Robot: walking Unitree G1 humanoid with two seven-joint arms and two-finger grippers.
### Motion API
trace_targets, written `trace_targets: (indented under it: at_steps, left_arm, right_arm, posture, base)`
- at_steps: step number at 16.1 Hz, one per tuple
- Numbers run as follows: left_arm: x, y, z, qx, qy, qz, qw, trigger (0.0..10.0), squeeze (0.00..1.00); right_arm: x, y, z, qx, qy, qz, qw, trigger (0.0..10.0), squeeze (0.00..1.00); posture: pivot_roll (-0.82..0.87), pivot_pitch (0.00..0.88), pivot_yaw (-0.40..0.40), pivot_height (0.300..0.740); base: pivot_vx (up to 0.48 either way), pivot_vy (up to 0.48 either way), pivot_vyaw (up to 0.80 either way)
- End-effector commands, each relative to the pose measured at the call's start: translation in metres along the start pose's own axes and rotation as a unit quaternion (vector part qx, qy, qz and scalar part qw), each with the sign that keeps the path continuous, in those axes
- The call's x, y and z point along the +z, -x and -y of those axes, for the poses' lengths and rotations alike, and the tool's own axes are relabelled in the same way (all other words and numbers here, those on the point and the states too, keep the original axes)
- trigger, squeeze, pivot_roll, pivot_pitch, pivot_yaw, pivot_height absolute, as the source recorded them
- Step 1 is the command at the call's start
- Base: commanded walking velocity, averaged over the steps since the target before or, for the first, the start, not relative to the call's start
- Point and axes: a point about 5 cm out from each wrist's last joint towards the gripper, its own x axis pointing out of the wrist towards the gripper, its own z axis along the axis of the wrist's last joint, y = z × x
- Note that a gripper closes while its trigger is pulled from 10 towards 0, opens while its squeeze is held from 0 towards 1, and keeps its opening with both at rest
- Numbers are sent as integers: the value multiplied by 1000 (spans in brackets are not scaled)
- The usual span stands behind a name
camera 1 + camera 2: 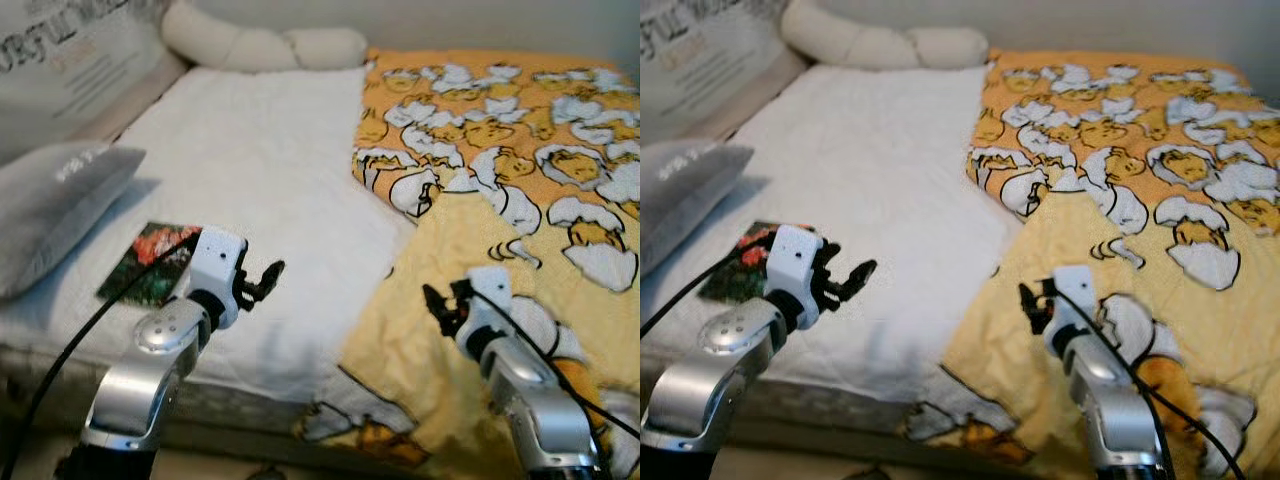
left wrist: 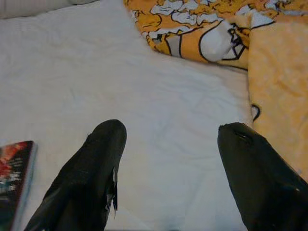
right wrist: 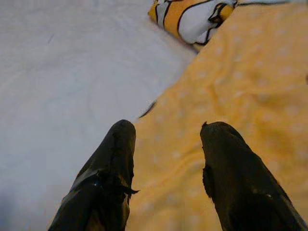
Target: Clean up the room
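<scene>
White sheets cover the left half of the bed (image 1: 250, 170) before you, with a long cream bolster (image 1: 262, 45) lying across its far end against the wall. Your left gripper (image 1: 262, 280) hovers well above the bare sheet near the bed's front edge, its jaws spread wide apart and holding nothing; the left wrist view shows both black fingers (image 2: 91, 178) with only white fabric between them. A book with a red floral cover (image 1: 152, 262) lies flat on the sheet just to the outer side of those jaws, close to the arm's wrist, not touching the fingers. Further out on that same side, a grey pillow (image 1: 55, 205) rests on the mattress edge, partly overhanging it.

Your right gripper (image 1: 440, 305) hangs over the yellow-orange blanket printed with cartoon ducks (image 1: 530, 150), which is bunched in a fold well ahead of the jaws and spills over the bed's front edge beneath them. The jaws here are also parted, empty, with the pale yellow underside of the blanket showing between the fingers (image 3: 108, 178) in the right wrist view. The blanket's edge runs just to the inner side of these jaws, where it meets the white sheet, so the left finger sits near that border. Between your two grippers lies a stretch of open sheet, and the two stand well apart from one another.
</scene>
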Motion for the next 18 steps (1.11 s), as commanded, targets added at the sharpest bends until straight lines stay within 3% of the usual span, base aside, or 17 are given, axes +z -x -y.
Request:
trace_targets:
  at_steps: [1,6,8,12,18]
  left_arm:
    - [0,0,-4,11,-4,-1,1000,10000,0]
    - [1,0,-6,20,-13,6,1000,10000,0]
    - [3,-1,-10,43,-29,8,999,10000,0]
    - [5,0,-9,51,-5,25,998,10000,0]
    - [6,2,-10,44,-25,18,999,10000,0]
  right_arm:
    - [5,-2,-3,4,2,8,1000,10000,0]
    - [4,-4,-6,7,1,5,1000,10000,0]
    - [6,-6,-8,18,10,7,1000,10000,0]
    - [9,-12,-6,24,16,2,1000,10000,0]
    - [10,-34,-15,88,94,-28,991,10000,0]
  posture:
    - [27,0,60,740]
    - [34,0,53,740]
    - [41,0,46,740]
    - [57,0,36,740]
    - [83,0,28,740]
  base:
    - [0,394,-800]
    - [0,315,-526]
    - [0,-480,0]
    - [0,-240,0]
    - [0,0,0]
